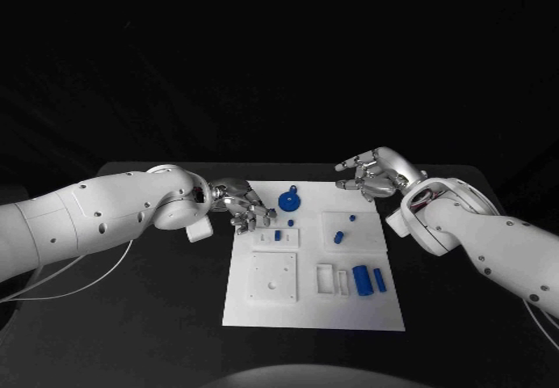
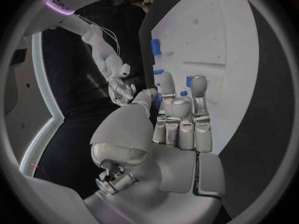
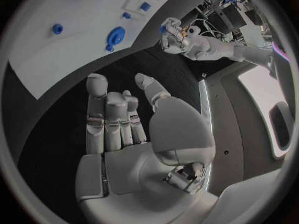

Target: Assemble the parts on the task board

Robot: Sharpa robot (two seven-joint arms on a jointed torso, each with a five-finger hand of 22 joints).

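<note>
The white task board [image 1: 314, 311] lies mid-table. My left hand [image 1: 247, 208] hovers at its far left corner and pinches a small blue part [image 2: 158, 99] between thumb and finger; the same blue part [image 3: 163, 29] shows in that hand in the right wrist view. My right hand [image 1: 371, 174] hangs over the board's far right corner, fingers apart and empty. A blue disc with a stub [image 1: 289, 199] lies at the board's far edge. Two blue cylinders [image 1: 371, 280] lie near the right edge. Small blue pieces [image 1: 339, 238] sit on a square plate.
White square plates [image 1: 274, 276] and a slotted block [image 1: 332, 279] are set on the board. A white cable [image 1: 70, 279] trails on the black table under my left arm. Bare table lies to both sides of the board.
</note>
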